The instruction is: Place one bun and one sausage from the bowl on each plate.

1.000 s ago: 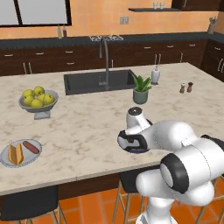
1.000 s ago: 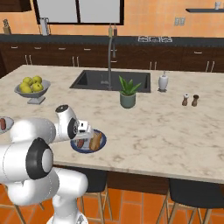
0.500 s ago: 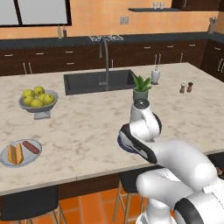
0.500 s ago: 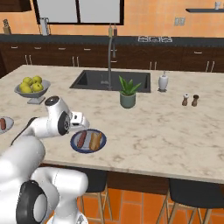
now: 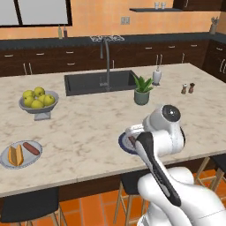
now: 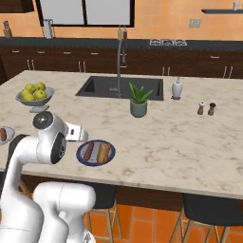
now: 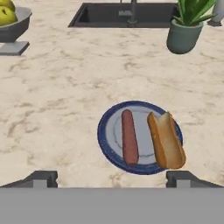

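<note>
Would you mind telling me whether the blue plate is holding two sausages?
No, the blue plate holds one sausage and one bun, lying side by side.

Polished beige marble with brown veining across the table (image 7: 57, 109). Smooth, faintly glossy glaze on the dark blue plate (image 7: 105, 131) with its paler grey centre. Sleek reddish-brown skin on the sausage (image 7: 129, 137); matt, baked-looking tan crust on the bun (image 7: 166, 140). Dull grey ceramic on the plant pot (image 7: 182, 37). Matt dark basin in the sink (image 5: 99, 81), with a metal faucet (image 5: 106, 55) of muted sheen. Dark stained wood on the cabinets (image 6: 85, 61). Satiny grey pedestal bowl (image 5: 37, 105) holding waxy yellow-green fruit (image 5: 37, 97).
</note>
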